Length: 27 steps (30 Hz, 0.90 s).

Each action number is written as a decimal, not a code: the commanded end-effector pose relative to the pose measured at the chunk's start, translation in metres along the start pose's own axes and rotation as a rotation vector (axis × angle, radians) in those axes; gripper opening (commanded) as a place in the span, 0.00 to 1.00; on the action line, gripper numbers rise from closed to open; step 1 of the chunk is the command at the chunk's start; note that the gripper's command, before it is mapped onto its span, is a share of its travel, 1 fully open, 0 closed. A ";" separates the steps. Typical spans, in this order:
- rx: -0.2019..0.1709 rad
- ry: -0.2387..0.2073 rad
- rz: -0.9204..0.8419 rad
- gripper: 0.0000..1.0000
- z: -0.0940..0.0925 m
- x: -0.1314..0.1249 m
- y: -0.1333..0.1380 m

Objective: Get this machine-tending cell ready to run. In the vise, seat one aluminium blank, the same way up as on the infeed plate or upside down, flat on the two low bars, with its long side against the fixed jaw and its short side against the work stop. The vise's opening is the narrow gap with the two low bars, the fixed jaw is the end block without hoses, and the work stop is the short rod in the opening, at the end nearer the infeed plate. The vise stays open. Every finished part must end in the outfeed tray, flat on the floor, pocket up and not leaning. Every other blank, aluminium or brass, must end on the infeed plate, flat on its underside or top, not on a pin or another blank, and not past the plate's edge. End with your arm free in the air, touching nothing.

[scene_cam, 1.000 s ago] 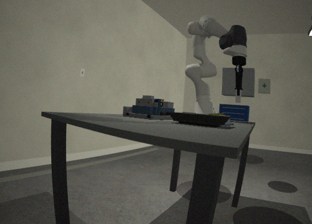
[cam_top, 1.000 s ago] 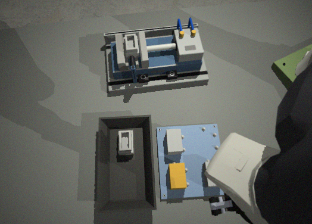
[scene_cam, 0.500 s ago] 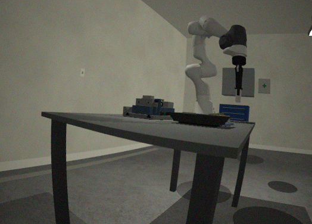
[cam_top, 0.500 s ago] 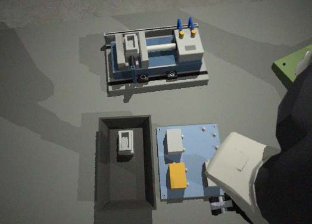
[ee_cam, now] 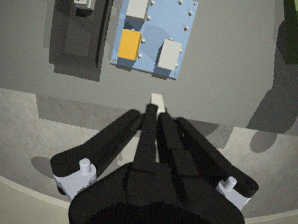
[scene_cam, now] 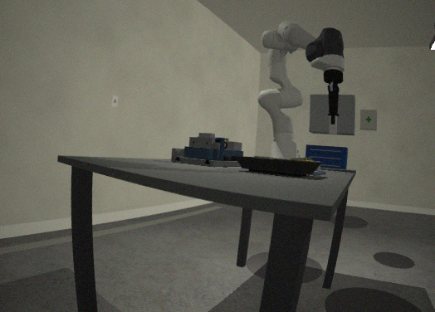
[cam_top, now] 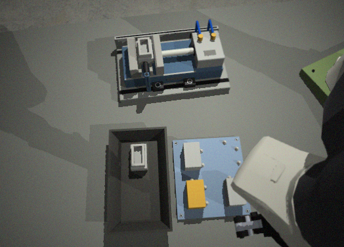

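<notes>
The vise (cam_top: 171,64) stands at the back of the table. A finished part with a pocket (cam_top: 144,49) sits in its opening, beside the work stop (cam_top: 146,67). A second finished part (cam_top: 138,156) lies pocket up in the dark outfeed tray (cam_top: 138,180). On the blue infeed plate (cam_top: 210,177) lie two aluminium blanks (cam_top: 192,156) (cam_top: 234,193) and a brass blank (cam_top: 195,194). My gripper (ee_cam: 154,102) is shut on an aluminium blank, high in the air over the table's near edge, seen also in the exterior view (scene_cam: 332,119). The wrist view shows the tray (ee_cam: 83,19) and plate (ee_cam: 156,32) far below.
A green block (cam_top: 320,75) lies at the right edge of the table. My arm's forearm (cam_top: 279,185) covers part of the infeed plate's right side in the overhead view. Small pins stand along the plate's edges.
</notes>
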<state>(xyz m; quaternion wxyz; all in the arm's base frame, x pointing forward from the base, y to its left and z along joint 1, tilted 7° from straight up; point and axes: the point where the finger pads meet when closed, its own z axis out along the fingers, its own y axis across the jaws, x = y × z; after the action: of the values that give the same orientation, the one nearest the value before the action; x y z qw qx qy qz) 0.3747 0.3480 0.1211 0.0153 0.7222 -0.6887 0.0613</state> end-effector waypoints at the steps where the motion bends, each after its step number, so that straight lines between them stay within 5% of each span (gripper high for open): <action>1: -0.013 0.008 -0.012 0.00 -0.007 0.002 0.004; 12: -0.013 0.008 -0.012 0.00 -0.032 0.002 0.004; 24: -0.013 0.008 -0.012 0.00 -0.036 0.002 0.003; 27: -0.016 0.004 -0.016 0.00 -0.039 -0.002 -0.020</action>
<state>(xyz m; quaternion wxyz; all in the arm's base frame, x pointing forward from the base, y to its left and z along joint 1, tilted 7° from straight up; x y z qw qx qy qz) 0.3766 0.3546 0.1585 0.0187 0.7230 -0.6880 0.0590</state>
